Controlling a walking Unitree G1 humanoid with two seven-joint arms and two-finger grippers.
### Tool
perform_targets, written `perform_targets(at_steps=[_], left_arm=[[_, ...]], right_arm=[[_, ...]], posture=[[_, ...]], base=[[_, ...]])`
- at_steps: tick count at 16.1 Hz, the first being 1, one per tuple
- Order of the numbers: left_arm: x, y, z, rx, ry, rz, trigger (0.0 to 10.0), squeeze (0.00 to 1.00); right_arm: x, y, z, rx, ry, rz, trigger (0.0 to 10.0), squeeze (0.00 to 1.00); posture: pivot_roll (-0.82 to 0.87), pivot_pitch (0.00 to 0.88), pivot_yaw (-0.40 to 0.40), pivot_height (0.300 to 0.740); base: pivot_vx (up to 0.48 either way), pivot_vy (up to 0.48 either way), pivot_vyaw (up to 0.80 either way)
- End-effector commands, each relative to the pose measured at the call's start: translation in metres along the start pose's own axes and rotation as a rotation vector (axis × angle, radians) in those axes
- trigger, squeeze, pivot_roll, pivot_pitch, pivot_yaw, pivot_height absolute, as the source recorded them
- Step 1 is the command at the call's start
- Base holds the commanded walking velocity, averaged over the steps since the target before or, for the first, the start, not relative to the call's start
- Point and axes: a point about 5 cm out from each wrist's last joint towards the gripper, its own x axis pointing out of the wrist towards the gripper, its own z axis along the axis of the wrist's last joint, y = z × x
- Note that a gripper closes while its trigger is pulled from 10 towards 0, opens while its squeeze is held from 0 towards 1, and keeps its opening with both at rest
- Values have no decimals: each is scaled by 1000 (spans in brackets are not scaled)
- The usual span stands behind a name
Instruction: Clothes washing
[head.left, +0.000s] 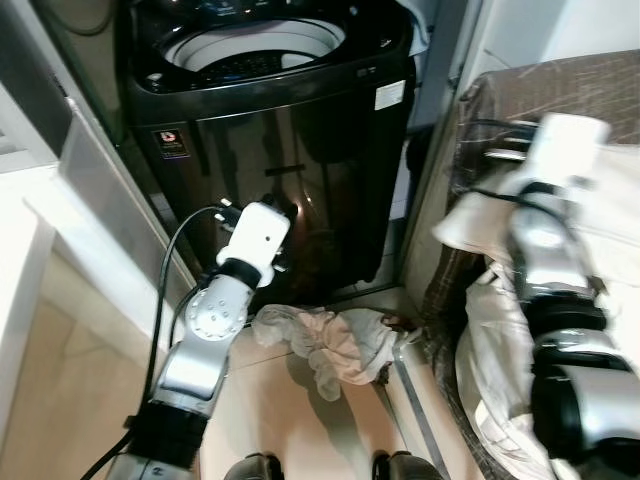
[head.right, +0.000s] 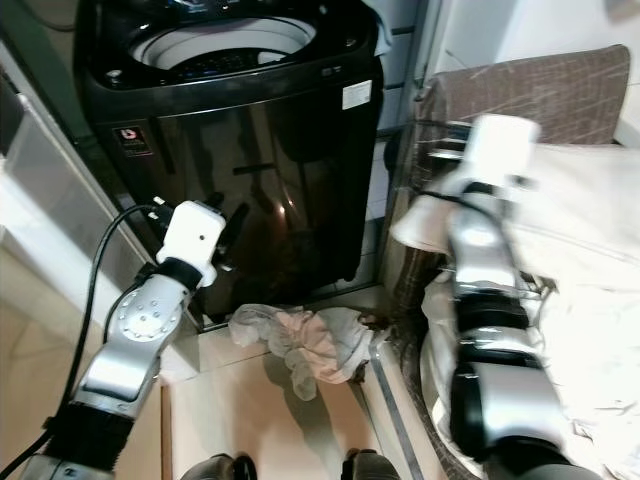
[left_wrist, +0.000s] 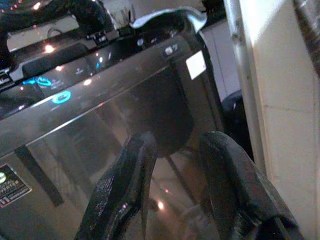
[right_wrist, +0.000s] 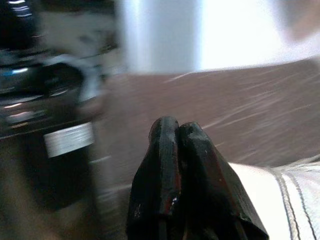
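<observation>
Clothes on floor before washing machine, left of basket.

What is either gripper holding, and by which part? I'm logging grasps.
Nothing. The left gripper is open before the washer; the right gripper is shut, empty.

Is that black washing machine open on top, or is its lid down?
Open. The washing machine shows its pale round drum opening from above, with no lid across it. Whether clothes are already inside cannot be told.

Head views evenly lit; right arm motion-blurred. Glare spots on washing machine front. Right wrist view blurred, overexposed above.
</observation>
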Motion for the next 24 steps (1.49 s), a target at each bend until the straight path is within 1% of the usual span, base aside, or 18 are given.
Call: perform_targets(at_steps=[1,3,5,6,7,8,9,10,11,12,13,15,16,18,20,22,23,24], left_arm=[[0,2,-2,14,3,9,10000,0],[-1,3,-2,8,4,20,10000,0],[-3,2,-4,9,7,18,10000,0],[-2,2,-4,9,6,18,10000,0],[-2,2,-4,9,5,18,10000,0],[0,2,-3,9,2,19,10000,0],[0,2,-2,9,1,20,10000,0],[1,2,-2,10,-1,24,10000,0],[2,2,-2,10,-1,28,10000,0],[2,2,-2,9,-1,35,10000,0],[2,1,-2,5,-1,38,10000,0],[3,-2,-2,-2,-1,41,10000,0],[3,-3,-2,-4,-3,40,10000,0],[3,-3,-2,-8,-2,50,10000,0],[3,-3,-2,-7,-1,54,10000,0],[3,-3,-2,-9,-2,59,10000,0],[2,-3,-3,-11,-1,60,10000,0],[2,-3,-3,-10,-1,61,10000,0]], right_arm=[[3,1,3,14,7,15,0,0],[0,-8,-5,20,35,-30,0,0],[-3,-9,-8,7,48,-14,0,0],[-2,-3,-4,4,31,21,0,24],[-2,1,-1,1,16,43,0,24],[-4,28,7,17,-12,149,0,59],[-5,37,8,19,-11,185,0,102],[-10,49,7,33,-12,237,0,0],[-13,55,6,39,-8,258,0,0],[-21,71,4,57,-3,328,0,0],[-26,80,4,70,-4,370,0,0],[-51,118,7,135,-8,566,0,0],[-60,130,9,163,-6,627,0,0],[-66,140,14,235,-3,687,0,0],[-70,143,15,264,13,718,0,0],[-64,132,6,191,58,652,0,0],[-50,111,-3,84,93,489,7020,0],[-39,87,-7,8,92,328,10000,0]], posture=[[-64,59,25,736],[-63,59,23,736],[-62,60,22,736],[-63,59,24,736],[-63,59,24,736],[-66,52,24,736],[-66,52,24,736],[-66,49,21,736],[-63,48,19,736],[-62,47,16,736],[-62,47,16,736],[-63,43,12,736],[-60,42,7,736],[-61,42,4,736],[-59,41,0,736],[-59,41,-4,736],[-60,42,-4,736],[-60,42,-4,736]], base=[[0,0,0],[0,0,0],[0,0,0],[0,0,0],[0,0,0],[0,0,0],[0,0,0],[0,0,0],[0,0,0],[0,0,0],[0,0,0],[0,0,0],[0,0,0],[0,0,0],[0,0,0],[0,0,0],[0,0,0],[0,0,0]])
